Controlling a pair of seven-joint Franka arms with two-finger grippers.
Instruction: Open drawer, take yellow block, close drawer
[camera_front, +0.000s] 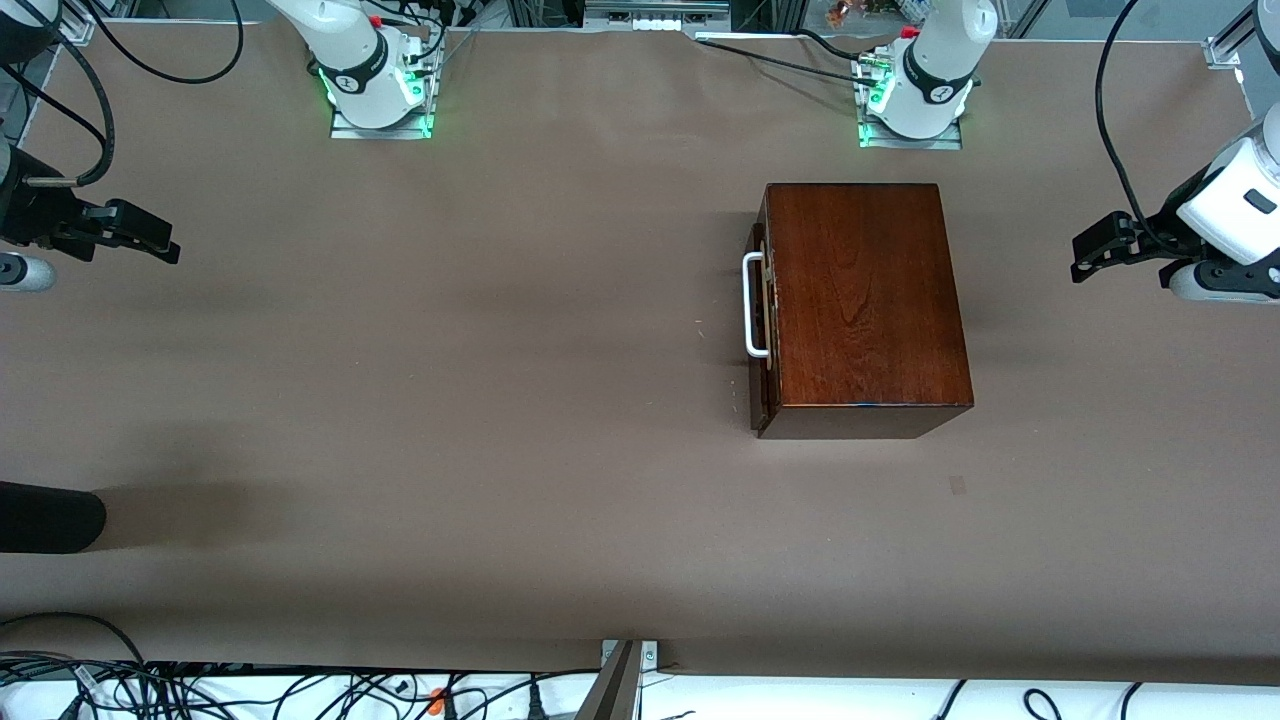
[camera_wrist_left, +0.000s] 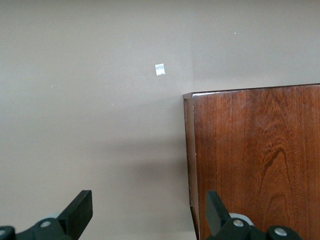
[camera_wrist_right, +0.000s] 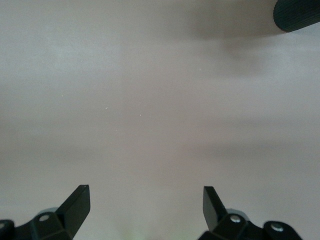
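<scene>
Mahogany gleams from the wooden box (camera_front: 865, 300) standing on the brown table (camera_front: 450, 400), toward the left arm's end and closer to the edge where the arms' bases stand than to the front camera's edge. Its drawer (camera_front: 760, 320) is shut, the dark front flush with the box and the white U-shaped handle (camera_front: 755, 305) facing the right arm's end. The yellow block is nowhere visible.

At the table's edge on the left arm's end, the left gripper (camera_front: 1090, 255) hangs in the air with its fingers spread wide and nothing between them; the box sits well apart from it, toward the middle, and the left wrist view catches one corner of the box top (camera_wrist_left: 255, 160) beside a small pale mark (camera_wrist_left: 160, 69) on the cloth.

Over the table's edge at the right arm's end, the right gripper (camera_front: 150, 240) is likewise wide open and empty above bare cloth, far from the drawer handle. A dark rounded object (camera_front: 45, 520) pokes in at the same edge, nearer the front camera.
</scene>
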